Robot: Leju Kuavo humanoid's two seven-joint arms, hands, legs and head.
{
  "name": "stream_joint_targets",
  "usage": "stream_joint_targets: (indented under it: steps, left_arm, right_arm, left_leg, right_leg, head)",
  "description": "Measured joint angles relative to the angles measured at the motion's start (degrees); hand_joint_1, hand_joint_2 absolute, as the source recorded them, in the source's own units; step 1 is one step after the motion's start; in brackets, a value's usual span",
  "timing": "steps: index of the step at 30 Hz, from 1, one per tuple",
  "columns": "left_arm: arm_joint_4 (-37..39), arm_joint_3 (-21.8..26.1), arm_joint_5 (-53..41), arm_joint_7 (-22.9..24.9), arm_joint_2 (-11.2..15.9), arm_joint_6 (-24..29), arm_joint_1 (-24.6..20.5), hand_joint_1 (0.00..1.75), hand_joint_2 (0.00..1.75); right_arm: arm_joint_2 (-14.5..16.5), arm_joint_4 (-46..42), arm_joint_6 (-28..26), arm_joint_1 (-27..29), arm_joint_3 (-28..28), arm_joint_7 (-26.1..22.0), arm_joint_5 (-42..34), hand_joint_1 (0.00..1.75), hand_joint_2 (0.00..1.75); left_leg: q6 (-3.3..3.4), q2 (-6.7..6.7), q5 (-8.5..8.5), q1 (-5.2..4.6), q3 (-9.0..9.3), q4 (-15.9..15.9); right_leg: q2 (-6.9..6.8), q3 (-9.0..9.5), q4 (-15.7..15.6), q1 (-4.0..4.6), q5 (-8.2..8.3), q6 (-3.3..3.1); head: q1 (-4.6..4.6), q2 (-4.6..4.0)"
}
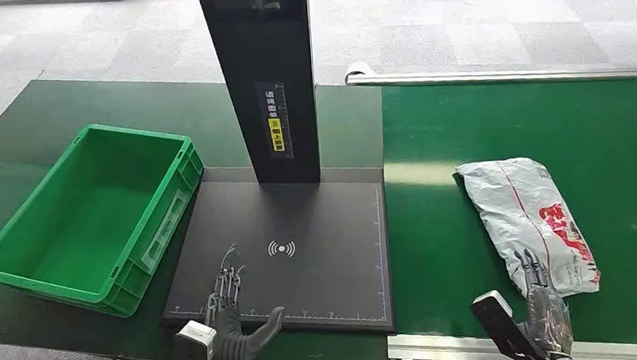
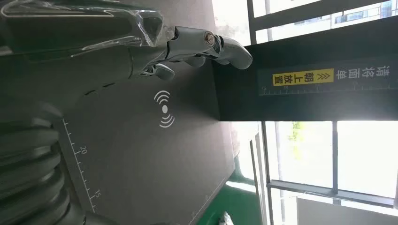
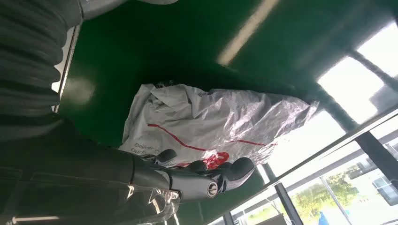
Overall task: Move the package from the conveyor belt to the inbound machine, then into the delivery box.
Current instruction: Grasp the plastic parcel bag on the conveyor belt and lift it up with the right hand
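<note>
A crumpled grey plastic mailer bag with red lettering (image 1: 528, 221) lies on the green conveyor belt (image 1: 435, 223), on my right, its long side running away from me. My right hand (image 1: 542, 290) sits at the package's near end, fingers (image 3: 234, 168) stretched out and apart over the wrinkled film; from the wrist view they overlap the bag's edge, and I cannot tell whether they touch it (nothing is gripped). Left of the belt stands the inbound machine: a flat black scanning plate (image 1: 326, 229) with a white wireless symbol and ruler marks along its edges, and a tall black post (image 1: 269, 83) bearing a yellow label. My left hand (image 1: 229, 298) hovers over the plate's near edge, fingers extended and spread, holding nothing. Farther left, an open green plastic crate (image 1: 92, 215) sits on the dark green counter (image 1: 11, 132), just beside the plate.
</note>
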Motion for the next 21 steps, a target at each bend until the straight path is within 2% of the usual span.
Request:
stream_joint_targets:
  steps: [7, 17, 21]
  left_arm:
    - [0.3, -1.0, 1.0, -0.1, 0.4, 0.1, -0.4, 0.00, 1.75]
    - [1.5, -2.5, 1.8, -0.3, 0.5, 0.0, -1.8, 0.00, 1.75]
    - [2.1, -2.8, 1.8, -0.5, 0.5, -0.1, -2.6, 0.00, 1.75]
  right_arm:
    - [-0.6, 6.5, -2.2, -3.4, 0.1, 2.4, 6.0, 0.00, 1.75]
    - [-1.2, 16.9, -4.3, -12.1, 6.1, 3.5, 9.1, 0.00, 1.75]
    - [-1.7, 22.2, -6.2, -16.7, 8.1, 5.5, 13.0, 0.00, 1.75]
  left_leg:
    - [0.00, 0.05, 0.00, 0.00, 0.00, 0.0]
    - [0.00, 0.06, 0.02, 0.00, 0.01, 0.0]
    - [0.00, 0.06, 0.02, 0.00, 0.01, 0.0]
  right_leg:
    - [0.03, -0.02, 0.0, 0.00, 0.00, 0.00]
    - [0.03, 0.00, 0.0, 0.00, 0.02, 0.01]
    - [0.03, -0.01, 0.0, 0.00, 0.02, 0.01]
  head:
    - [-0.01, 0.00]
    - [-0.01, 0.00]
    - [-0.01, 0.00]
